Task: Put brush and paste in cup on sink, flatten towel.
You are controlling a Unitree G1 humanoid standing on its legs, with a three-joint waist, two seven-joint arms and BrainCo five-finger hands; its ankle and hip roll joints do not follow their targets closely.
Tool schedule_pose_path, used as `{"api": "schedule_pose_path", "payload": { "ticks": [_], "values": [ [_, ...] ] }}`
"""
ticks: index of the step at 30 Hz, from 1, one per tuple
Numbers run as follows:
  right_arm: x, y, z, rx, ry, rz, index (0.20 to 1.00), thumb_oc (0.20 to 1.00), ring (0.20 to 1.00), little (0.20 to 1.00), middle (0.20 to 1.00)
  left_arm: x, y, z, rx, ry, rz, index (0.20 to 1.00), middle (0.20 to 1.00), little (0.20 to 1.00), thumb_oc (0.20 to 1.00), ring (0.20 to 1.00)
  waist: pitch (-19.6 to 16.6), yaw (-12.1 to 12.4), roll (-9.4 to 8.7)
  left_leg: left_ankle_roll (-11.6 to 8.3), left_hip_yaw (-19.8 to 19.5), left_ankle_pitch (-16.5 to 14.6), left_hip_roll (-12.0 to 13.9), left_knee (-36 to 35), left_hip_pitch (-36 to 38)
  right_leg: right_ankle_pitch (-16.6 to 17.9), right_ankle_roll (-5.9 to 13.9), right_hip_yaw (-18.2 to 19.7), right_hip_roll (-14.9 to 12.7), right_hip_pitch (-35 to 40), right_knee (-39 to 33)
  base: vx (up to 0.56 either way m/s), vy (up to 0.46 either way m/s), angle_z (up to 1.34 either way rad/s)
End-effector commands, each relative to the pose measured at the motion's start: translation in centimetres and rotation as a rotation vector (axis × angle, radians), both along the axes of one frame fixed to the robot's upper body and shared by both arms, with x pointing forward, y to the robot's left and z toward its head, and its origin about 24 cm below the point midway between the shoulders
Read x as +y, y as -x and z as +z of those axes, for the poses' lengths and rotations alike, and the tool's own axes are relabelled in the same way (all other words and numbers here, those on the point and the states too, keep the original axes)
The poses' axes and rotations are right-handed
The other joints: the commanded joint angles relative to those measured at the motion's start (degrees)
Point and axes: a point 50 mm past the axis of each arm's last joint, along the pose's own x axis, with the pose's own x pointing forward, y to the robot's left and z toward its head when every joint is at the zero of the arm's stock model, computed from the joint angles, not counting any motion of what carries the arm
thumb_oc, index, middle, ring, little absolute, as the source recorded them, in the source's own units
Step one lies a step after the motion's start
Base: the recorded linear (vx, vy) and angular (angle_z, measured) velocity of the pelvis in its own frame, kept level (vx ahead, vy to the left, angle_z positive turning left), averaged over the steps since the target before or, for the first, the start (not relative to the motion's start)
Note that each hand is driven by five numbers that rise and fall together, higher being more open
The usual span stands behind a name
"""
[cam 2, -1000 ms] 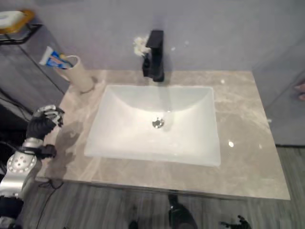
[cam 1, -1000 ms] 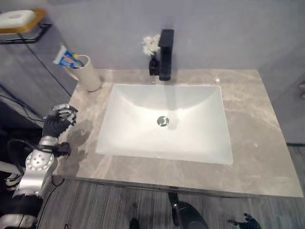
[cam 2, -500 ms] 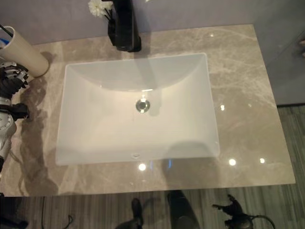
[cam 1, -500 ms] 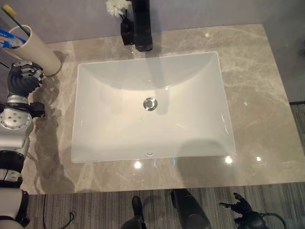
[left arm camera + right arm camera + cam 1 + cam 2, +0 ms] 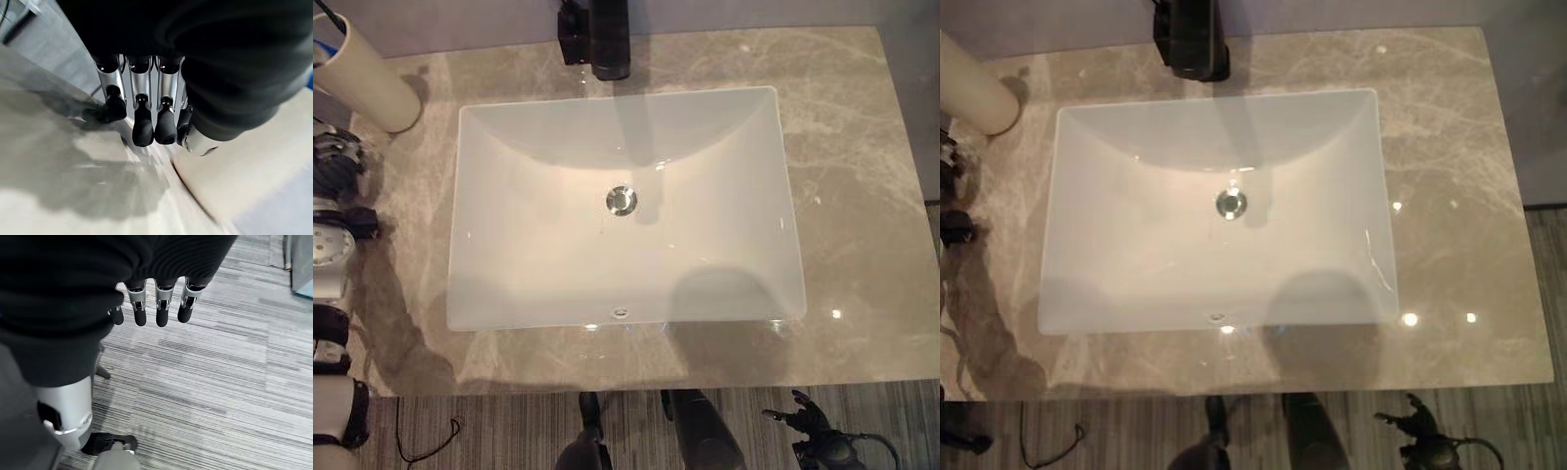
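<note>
The cup [image 5: 367,83] stands on the surface [image 5: 862,147] at the sink's [image 5: 626,211] far left corner, with something blue at its rim (likely the paste; I can't make out a brush). My left hand [image 5: 333,166] is just beside the cup, fingers [image 5: 143,128] curled and holding nothing. My left wrist view shows the cup's pale wall close past those fingertips. My right hand [image 5: 151,308] hangs relaxed and empty over the floor. I judge the cup step about done; next I must find the towel.
</note>
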Motion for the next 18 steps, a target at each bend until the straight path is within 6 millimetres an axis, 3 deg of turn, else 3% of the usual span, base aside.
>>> {"api": "schedule_pose_path", "payload": {
  "ticks": [1,4,12,15,18],
  "values": [
    [0.3,0.8,-0.4,0.006,0.003,-0.012,1.000,1.000,1.000,1.000,1.000,1.3,1.0,2.5,-0.034,-0.071,0.082,0.200,0.200,0.200,0.200,0.200,-2.53,-1.05,-2.41,1.67,0.44,3.42,-5.16,0.33,7.20,3.74,5.61,2.30,-3.54,-2.03,-1.96,0.00,0.000,0.00],
    [0.5,1.0,-0.7,0.022,-0.009,-0.024,1.000,1.000,1.000,1.000,1.000,2.0,1.0,3.7,-0.034,-0.078,0.136,0.200,0.200,0.200,0.200,0.200,-2.72,-1.74,-2.63,1.14,1.42,3.92,-4.86,0.33,6.07,3.89,5.52,2.54,-2.89,-3.45,-1.96,0.02,-0.019,-0.07],
    [0.8,1.6,-1.0,0.037,-0.017,-0.031,1.000,1.000,1.000,1.000,1.000,0.5,-0.5,5.6,-0.054,-0.143,0.177,0.200,0.200,0.200,0.200,0.200,-3.26,-3.05,-2.01,0.18,1.69,5.62,-4.27,0.33,4.09,3.60,5.29,2.80,-2.28,-5.49,-1.96,0.03,-0.031,-0.08],
    [0.7,0.8,-0.7,0.019,-0.003,-0.013,1.000,1.000,1.000,1.000,1.000,0.2,-0.8,6.2,0.009,-0.266,0.227,0.200,0.200,0.200,0.200,0.200,-3.29,-3.46,-1.47,-0.06,2.26,6.02,-4.20,0.33,3.53,3.69,5.25,3.23,-1.93,-6.25,-1.96,0.01,-0.009,0.01],
    [1.1,0.2,-0.6,0.032,0.036,0.098,1.000,1.000,1.000,1.000,1.000,-1.2,-1.6,8.2,0.045,-0.432,0.233,0.200,0.200,0.200,0.200,0.200,-3.20,-3.86,-1.48,-0.22,2.56,6.17,-4.19,0.33,2.95,3.68,5.25,3.30,-1.95,-6.76,-1.96,0.00,0.000,0.00]
  ]
}}
